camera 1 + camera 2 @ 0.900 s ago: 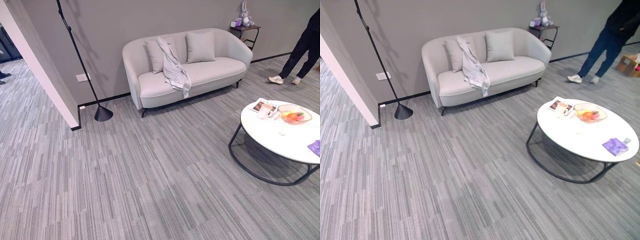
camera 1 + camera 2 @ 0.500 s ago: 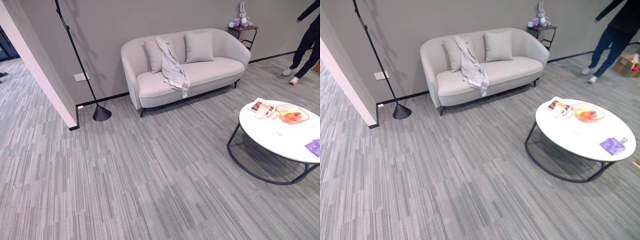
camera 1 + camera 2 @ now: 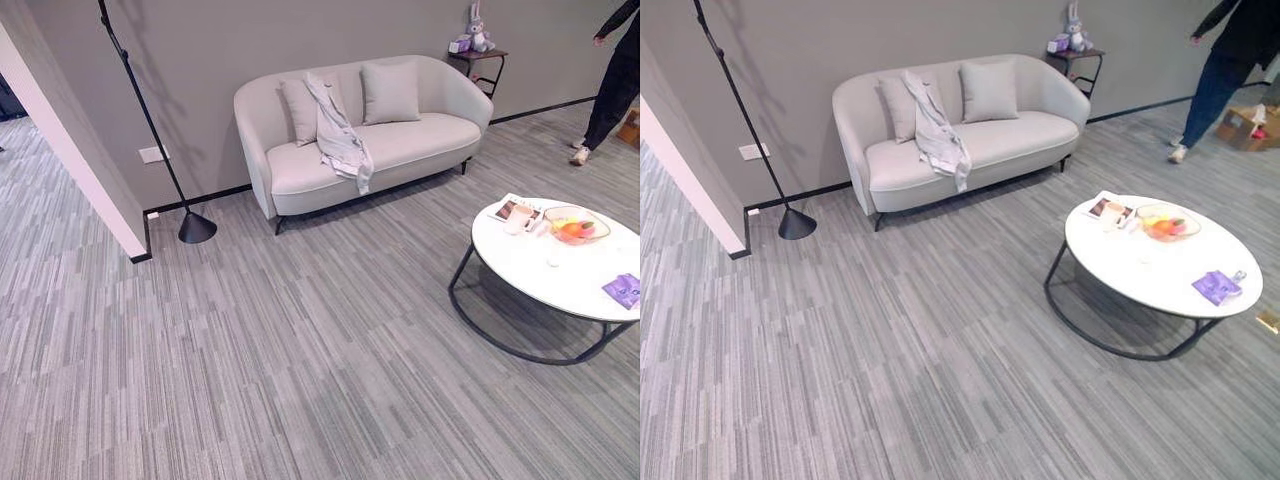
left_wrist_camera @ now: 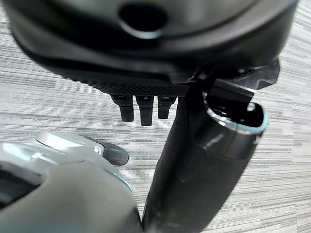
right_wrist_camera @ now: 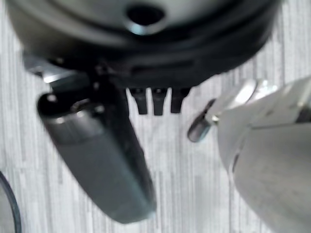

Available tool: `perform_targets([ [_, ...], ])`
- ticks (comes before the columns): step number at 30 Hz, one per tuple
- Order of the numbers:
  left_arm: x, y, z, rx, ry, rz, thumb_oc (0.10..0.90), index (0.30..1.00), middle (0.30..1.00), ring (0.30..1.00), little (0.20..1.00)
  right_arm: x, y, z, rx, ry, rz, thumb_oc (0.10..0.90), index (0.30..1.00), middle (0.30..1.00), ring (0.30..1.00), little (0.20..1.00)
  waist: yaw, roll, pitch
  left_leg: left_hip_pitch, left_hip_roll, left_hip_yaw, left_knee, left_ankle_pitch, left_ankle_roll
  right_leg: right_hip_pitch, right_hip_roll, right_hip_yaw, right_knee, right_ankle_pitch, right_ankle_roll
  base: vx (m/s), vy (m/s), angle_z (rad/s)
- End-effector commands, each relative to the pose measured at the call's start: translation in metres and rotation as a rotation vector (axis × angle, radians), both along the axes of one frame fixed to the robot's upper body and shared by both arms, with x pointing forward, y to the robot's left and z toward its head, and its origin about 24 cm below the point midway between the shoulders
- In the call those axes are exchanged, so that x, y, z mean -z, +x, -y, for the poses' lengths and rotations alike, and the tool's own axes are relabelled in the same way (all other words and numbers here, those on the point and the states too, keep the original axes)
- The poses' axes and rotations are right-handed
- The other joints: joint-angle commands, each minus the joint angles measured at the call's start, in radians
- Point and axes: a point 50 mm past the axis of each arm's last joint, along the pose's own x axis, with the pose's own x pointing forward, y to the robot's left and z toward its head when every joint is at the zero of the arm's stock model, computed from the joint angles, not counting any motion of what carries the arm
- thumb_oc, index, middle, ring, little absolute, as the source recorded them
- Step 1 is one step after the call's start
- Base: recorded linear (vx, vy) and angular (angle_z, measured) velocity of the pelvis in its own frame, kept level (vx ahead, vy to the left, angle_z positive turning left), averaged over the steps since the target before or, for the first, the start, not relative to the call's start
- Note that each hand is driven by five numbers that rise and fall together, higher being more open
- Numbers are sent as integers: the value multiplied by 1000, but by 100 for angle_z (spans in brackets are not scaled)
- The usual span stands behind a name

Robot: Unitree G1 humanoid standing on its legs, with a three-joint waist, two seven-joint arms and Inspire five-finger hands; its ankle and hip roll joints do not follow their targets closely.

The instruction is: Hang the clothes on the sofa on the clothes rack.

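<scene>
A pale grey garment (image 3: 338, 140) lies draped over the backrest and seat of a light two-seat sofa (image 3: 290, 175) against the far wall, beside two cushions (image 3: 391, 93). The sofa stands a few steps away across grey carpet. My left hand (image 4: 146, 73) hangs over the floor with its fingers (image 4: 146, 110) straight and thumb (image 4: 204, 160) out, holding nothing. My right hand (image 5: 155, 53) hangs likewise, fingers (image 5: 158, 102) straight, thumb (image 5: 97, 160) apart, nothing in it.
A round white coffee table (image 3: 545, 275) with a fruit bowl (image 3: 572, 226) and cup (image 3: 519, 217) stands at right. A black floor lamp (image 3: 197, 228) leans left of the sofa, by a wall corner (image 3: 70, 150). A person (image 3: 615, 80) walks at far right, near a cardboard box (image 3: 1245, 128).
The camera has shifted, so the whole scene sits a little further left. The person at far right has stepped on towards the right edge. Sofa and garment stay as they were.
</scene>
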Motion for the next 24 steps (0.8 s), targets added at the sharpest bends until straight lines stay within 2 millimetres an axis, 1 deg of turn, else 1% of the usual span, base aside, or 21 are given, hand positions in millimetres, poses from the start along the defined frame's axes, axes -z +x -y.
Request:
perform_targets([
  [1, 2, 1, 13, 42, -31, -32, 800, 900, 900, 900, 900, -2, 10, 4, -35, -14, -3, 800, 900, 900, 900, 900, -15, -17, -30, -3, -3, -8, -10, -64, -28, -18, -77, -29, -47, 61, 121, 2, 49, -8],
  [7, 3, -2, 15, 46, -35, -46, 800, 900, 900, 900, 900, -1, 6, 0, -32, 8, -10, 800, 900, 900, 900, 900, -19, -24, -23, -3, -9, -10, -10, -70, -19, -21, -84, -27, -37, 64, 124, -8, 66, -7],
  [9, 3, -3, 15, 70, -27, -53, 800, 900, 900, 900, 900, -1, 0, 0, -51, 20, -33, 800, 900, 900, 900, 900, -18, -21, -17, -5, -23, -18, -10, -76, -8, -24, -97, -36, -33, 66, 134, -22, 152, -1],
  [12, 2, -1, 14, 95, -22, -51, 800, 900, 900, 900, 900, -1, 1, 2, -55, 21, -37, 800, 900, 900, 900, 900, -15, -17, -12, -6, -28, -26, -10, -76, -1, -32, -106, -47, 7, 52, 135, 3, 107, 3],
  [13, 2, 3, 14, 103, -18, -44, 800, 900, 900, 900, 900, -1, 6, 1, -67, 23, -25, 800, 900, 900, 900, 900, -15, -11, 4, -5, -29, -30, -10, -75, 7, -58, -110, -56, 72, 35, 134, -36, 61, 5],
  [14, 2, 3, 14, 103, -18, -43, 800, 900, 900, 900, 900, -1, 6, 1, -67, 23, -25, 800, 900, 900, 900, 900, -15, -11, 4, -6, -29, -31, -10, -75, 7, -62, -111, -56, 78, 31, 134, -58, 103, 7],
  [15, 2, 6, 13, 106, -15, -39, 800, 900, 900, 900, 900, -2, 12, 1, -82, 21, -8, 800, 900, 900, 900, 900, -14, -6, 17, -4, -31, -33, -10, -74, 13, -78, -111, -61, 116, 23, 139, -43, 106, 10],
  [16, 1, 8, 12, 111, -8, -35, 800, 900, 900, 900, 900, -1, 17, -2, -107, 26, 5, 800, 900, 900, 900, 900, -12, 1, 33, 6, -33, -33, -10, -78, 21, -109, -121, -77, 191, 16, 155, -43, 107, 5],
  [17, 1, 8, 12, 111, -8, -35, 800, 900, 900, 900, 900, -1, 17, -2, -107, 26, 5, 800, 900, 900, 900, 900, -12, 0, 34, 6, -34, -33, -10, -78, 22, -112, -122, -77, 197, 13, 155, -21, 111, -2],
  [18, 1, 10, 11, 115, -7, -33, 800, 900, 900, 900, 900, -1, 20, -3, -116, 29, 14, 800, 900, 900, 900, 900, -9, 6, 43, 14, -35, -32, -10, -81, 29, -132, -132, -92, 253, 12, 169, 26, 112, 0],
  [19, 1, 8, 10, 127, -9, -43, 800, 900, 900, 900, 900, -1, 20, -5, -133, 38, 16, 800, 900, 900, 900, 900, -11, 14, 55, 35, -36, -29, -10, -88, 38, -165, -149, -106, 355, 26, 189, 28, 111, -5],
  [20, 1, 8, 10, 127, -8, -43, 800, 900, 900, 900, 900, -1, 20, -5, -133, 38, 16, 800, 900, 900, 900, 900, -11, 14, 55, 35, -37, -29, -10, -87, 38, -166, -150, -106, 356, 25, 189, 78, 105, 2],
  [21, 1, 6, 8, 130, -12, -55, 800, 900, 900, 900, 900, 0, 22, -6, -170, 36, 27, 800, 900, 900, 900, 900, -12, 20, 70, 56, -31, -25, -10, -95, 42, -211, -170, -127, 440, 67, 206, 67, 48, -6],
  [22, 1, 7, 6, 136, -8, -58, 800, 900, 900, 900, 900, 0, 22, -7, -187, 33, 27, 800, 900, 900, 900, 900, -12, 19, 73, 61, -33, -21, -10, -99, 43, -222, -182, -135, 447, 70, 205, 106, 31, -1],
  [23, 0, 8, 5, 145, -5, -58, 800, 900, 900, 900, 900, 0, 21, -8, -206, 33, 23, 800, 900, 900, 900, 900, -9, 17, 74, 67, -31, -17, -10, -107, 41, -231, -199, -150, 426, 67, 199, 141, -79, -1],
  [24, 0, 13, 3, 167, -1, -45, 800, 900, 900, 900, 900, 0, 18, -8, -230, 32, 9, 800, 900, 900, 900, 900, -8, 15, 74, 71, -21, -15, -10, -121, 34, -236, -221, -170, 346, 64, 184, 122, -85, -3],
])
